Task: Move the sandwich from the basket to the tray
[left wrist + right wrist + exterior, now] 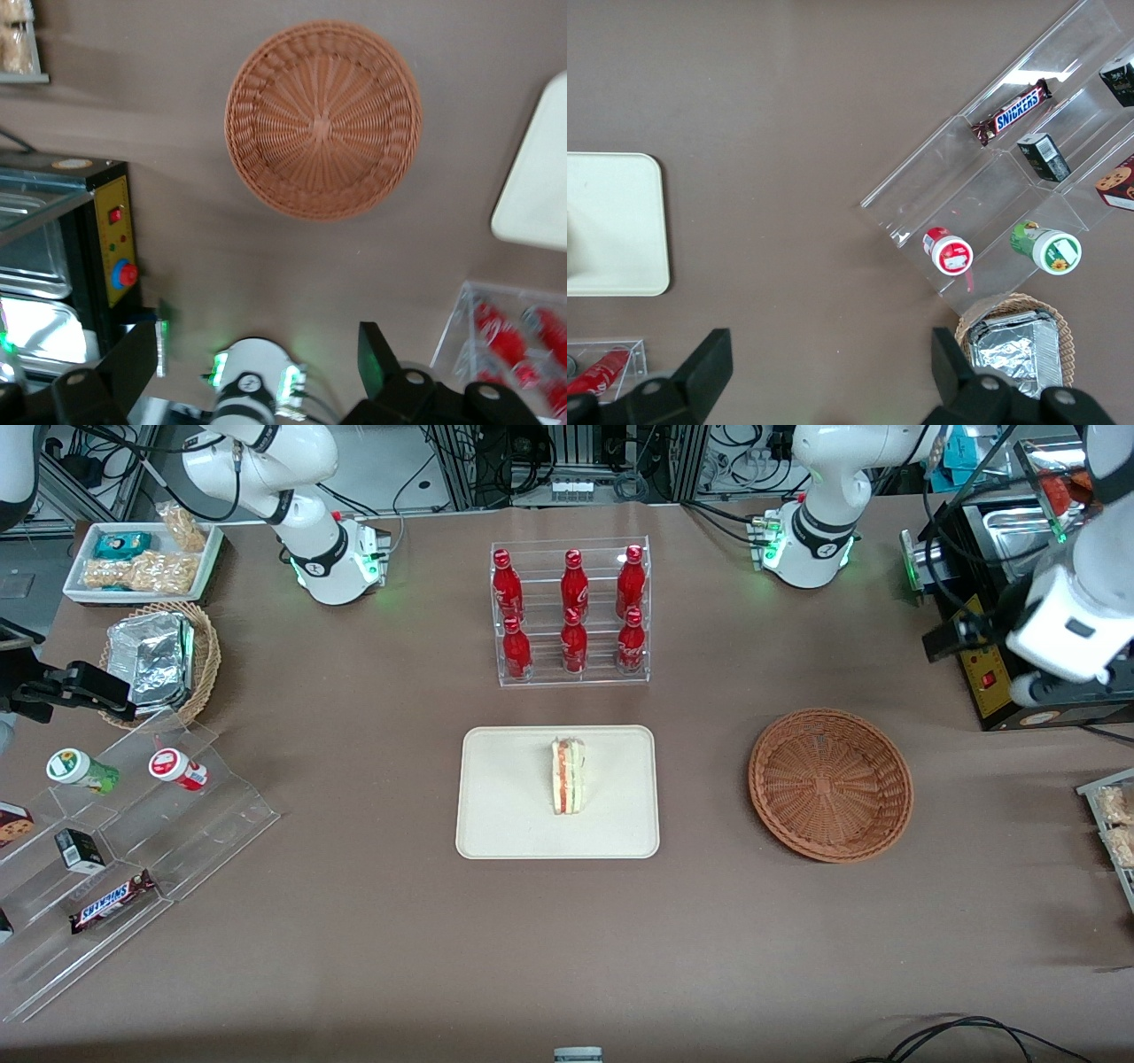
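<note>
I see the brown counter carrying the cream tray at its middle, with the round wicker basket beside it toward the working arm's end. A clear rack of red bottles stands farther from the front camera than the tray. My hand hovers above the counter near the basket, fingers spread.

A brown table fills the room's middle, evenly lit with soft shadows. Along its farthest edge stand metal frames with dangling black cables; a black cable curls at its nearest edge.
</note>
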`<state>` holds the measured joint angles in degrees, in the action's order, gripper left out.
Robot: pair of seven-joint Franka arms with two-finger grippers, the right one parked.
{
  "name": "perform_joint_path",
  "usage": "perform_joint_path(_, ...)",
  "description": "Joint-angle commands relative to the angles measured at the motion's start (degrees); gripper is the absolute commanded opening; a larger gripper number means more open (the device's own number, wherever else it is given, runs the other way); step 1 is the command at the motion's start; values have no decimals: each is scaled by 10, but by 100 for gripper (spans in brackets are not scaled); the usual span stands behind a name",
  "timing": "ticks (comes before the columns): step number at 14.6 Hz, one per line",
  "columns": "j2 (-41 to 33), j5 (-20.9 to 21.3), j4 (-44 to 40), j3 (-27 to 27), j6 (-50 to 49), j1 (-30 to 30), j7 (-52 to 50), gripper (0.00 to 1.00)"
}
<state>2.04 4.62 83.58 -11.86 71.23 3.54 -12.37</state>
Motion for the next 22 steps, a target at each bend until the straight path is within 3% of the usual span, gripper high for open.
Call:
perform_joint_path(1,-52,8,43,-9,8,8,61,100)
perform_joint_path(11,-43,11,12,11,-41,-4,51,100)
perform_joint_path(13,-48,2,12,48,-53,-43,47,100)
perform_joint_path(22,-39,3,12,55,-44,-42,46,100)
